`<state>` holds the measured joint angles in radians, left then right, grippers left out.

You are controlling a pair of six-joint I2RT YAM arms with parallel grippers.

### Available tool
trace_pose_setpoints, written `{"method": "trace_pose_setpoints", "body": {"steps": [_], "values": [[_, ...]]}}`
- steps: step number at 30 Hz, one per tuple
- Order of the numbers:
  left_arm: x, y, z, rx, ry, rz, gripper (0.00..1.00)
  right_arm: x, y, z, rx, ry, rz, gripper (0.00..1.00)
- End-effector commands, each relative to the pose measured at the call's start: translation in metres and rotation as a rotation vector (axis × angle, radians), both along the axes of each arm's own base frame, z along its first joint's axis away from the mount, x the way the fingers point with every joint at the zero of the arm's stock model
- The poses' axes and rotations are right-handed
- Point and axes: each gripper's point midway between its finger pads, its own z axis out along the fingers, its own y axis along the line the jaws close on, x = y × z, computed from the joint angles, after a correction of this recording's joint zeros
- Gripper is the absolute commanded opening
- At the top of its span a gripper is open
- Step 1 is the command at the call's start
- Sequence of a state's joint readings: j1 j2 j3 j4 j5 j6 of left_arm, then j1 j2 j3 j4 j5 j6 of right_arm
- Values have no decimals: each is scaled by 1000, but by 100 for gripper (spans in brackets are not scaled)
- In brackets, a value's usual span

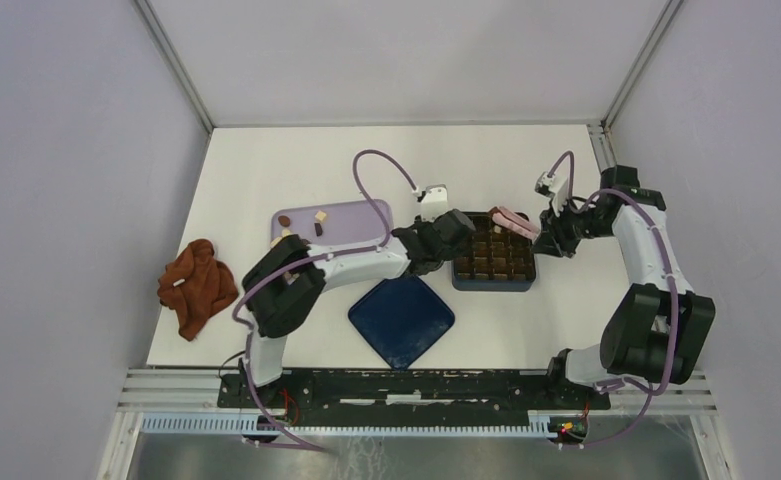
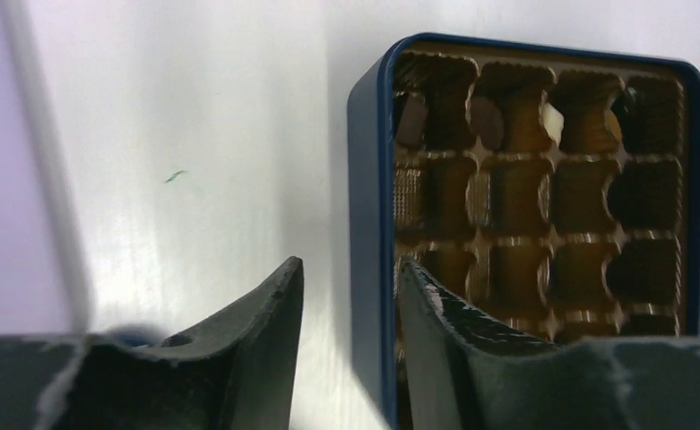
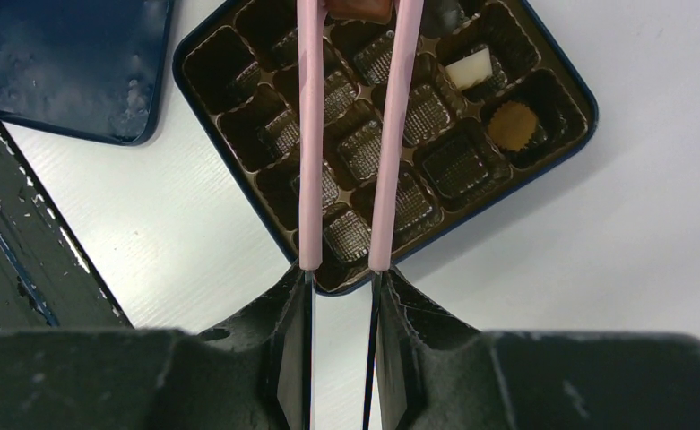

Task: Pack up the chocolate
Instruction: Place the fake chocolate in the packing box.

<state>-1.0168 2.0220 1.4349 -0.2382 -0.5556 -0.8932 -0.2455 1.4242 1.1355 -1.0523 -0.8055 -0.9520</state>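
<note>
The blue box (image 1: 494,283) with a brown compartment insert sits mid-table. Chocolate pieces lie in its cells: a cream square (image 3: 469,69), a round brown one (image 3: 512,125), and dark ones (image 2: 485,121). My right gripper (image 3: 343,270) is shut on the pink tongs (image 3: 309,134), which reach over the box and pinch a brown chocolate (image 3: 357,8) at their tips. My left gripper (image 2: 350,264) is open and straddles the box's left wall (image 2: 370,224), one finger outside and one inside. More chocolate pieces (image 1: 320,215) lie on the lavender tray (image 1: 351,215).
The dark blue lid (image 1: 402,318) lies in front of the box, also in the right wrist view (image 3: 59,63). A reddish-brown cloth (image 1: 196,285) lies at the table's left edge. My right gripper (image 1: 556,235) and left gripper (image 1: 453,232) flank the box.
</note>
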Motion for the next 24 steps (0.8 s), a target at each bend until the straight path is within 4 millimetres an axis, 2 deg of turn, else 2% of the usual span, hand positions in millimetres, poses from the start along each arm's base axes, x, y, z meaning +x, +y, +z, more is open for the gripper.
{"method": "trace_pose_setpoints", "body": {"steps": [1,3,7,9,12,14,17,19,24], "values": [[-18,20,91,-90,-101,-89,53,3,12,-10,-16,-1,26,5],[-31,31,108,-67,-130,-177,59,3,20,-15,-26,3,38,5],[-59,55,146,-34,-219,-382,80,2,30,-30,-72,15,43,6],[-70,74,163,0,-253,-452,90,-2,35,-38,-98,27,57,6],[-74,111,185,66,-278,-472,95,-3,37,-48,-130,40,50,6],[-73,140,191,156,-292,-467,95,0,37,-49,-135,41,41,7],[-71,179,190,293,-302,-420,96,6,39,-51,-140,47,27,8],[-69,202,182,378,-308,-373,96,8,47,-53,-142,53,46,8],[-71,237,154,475,-322,-298,97,11,54,-61,-147,72,47,10]]}}
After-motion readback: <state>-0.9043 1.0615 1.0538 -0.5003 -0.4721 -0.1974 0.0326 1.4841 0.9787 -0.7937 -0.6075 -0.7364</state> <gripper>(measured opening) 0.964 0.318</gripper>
